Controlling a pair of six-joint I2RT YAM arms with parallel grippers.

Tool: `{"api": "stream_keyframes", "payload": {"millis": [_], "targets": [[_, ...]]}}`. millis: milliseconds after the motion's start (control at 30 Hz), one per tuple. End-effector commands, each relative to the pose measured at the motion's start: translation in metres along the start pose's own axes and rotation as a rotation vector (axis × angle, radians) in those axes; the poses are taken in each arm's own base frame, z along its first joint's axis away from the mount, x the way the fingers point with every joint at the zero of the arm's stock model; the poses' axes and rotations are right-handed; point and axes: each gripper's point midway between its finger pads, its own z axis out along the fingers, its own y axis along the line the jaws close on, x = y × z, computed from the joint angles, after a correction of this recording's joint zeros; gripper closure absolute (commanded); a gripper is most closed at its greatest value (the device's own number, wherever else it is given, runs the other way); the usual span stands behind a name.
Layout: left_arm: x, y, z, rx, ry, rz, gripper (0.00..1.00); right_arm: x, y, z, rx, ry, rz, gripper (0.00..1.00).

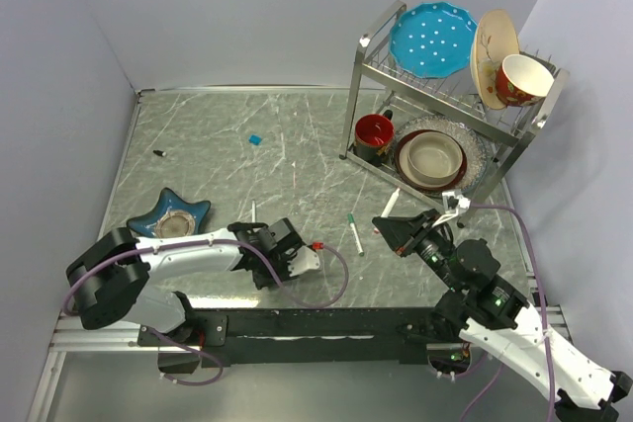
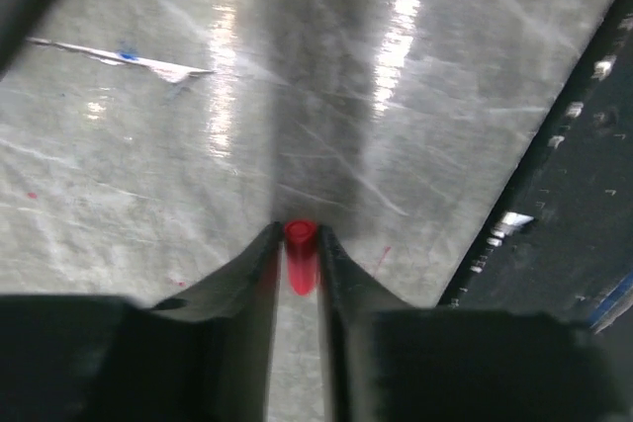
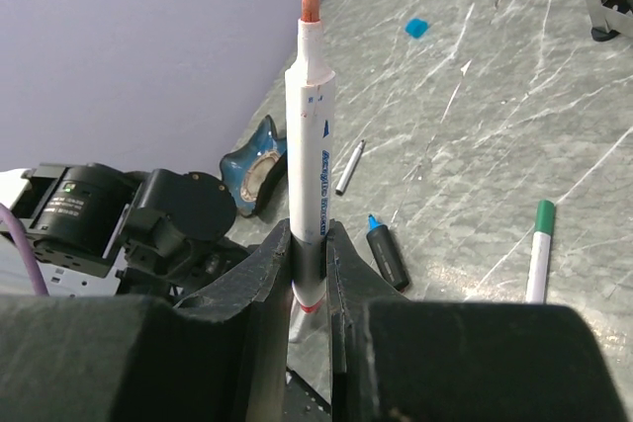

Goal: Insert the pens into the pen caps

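My left gripper (image 1: 313, 249) is shut on the red cap (image 1: 317, 245) low over the table near the front edge. In the left wrist view the cap (image 2: 301, 256) sits between the fingertips, open end outward. My right gripper (image 1: 383, 224) is shut on a white-barrelled pen with a red tip (image 3: 312, 145), which shows tilted upward in the top view (image 1: 389, 203). The green-tipped pen (image 1: 354, 234) lies between the grippers. A thin pen (image 1: 253, 211), a blue cap (image 1: 255, 138) and a black cap (image 1: 158, 153) lie farther off. The black-barrelled marker with blue tip (image 3: 386, 254) lies on the table well beyond the right fingers. The green cap is on the green-tipped pen.
A metal dish rack (image 1: 445, 86) with plates, bowls and a red mug stands at the back right. A blue star-shaped dish (image 1: 170, 214) sits by the left arm. A black rail (image 1: 316, 323) runs along the front edge. Walls close the left, back and right.
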Motion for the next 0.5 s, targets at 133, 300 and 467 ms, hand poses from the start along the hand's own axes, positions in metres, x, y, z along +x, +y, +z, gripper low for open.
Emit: {"api": "stream_keyframes", "payload": {"millis": [133,300,467], "targets": [[0.011,0.000,0.013,-0.005,0.064,-0.012,0.97,-0.029,0.014,-0.008,-0.023,-0.083,0.009,1.00],[-0.008,0.016,0.003,-0.103,-0.003,-0.089,0.99,-0.030,0.013,-0.010,-0.020,-0.087,0.011,1.00],[-0.070,0.050,-0.044,-0.252,-0.268,-0.216,0.99,-0.023,0.014,-0.006,-0.029,-0.055,0.011,1.00]]}}
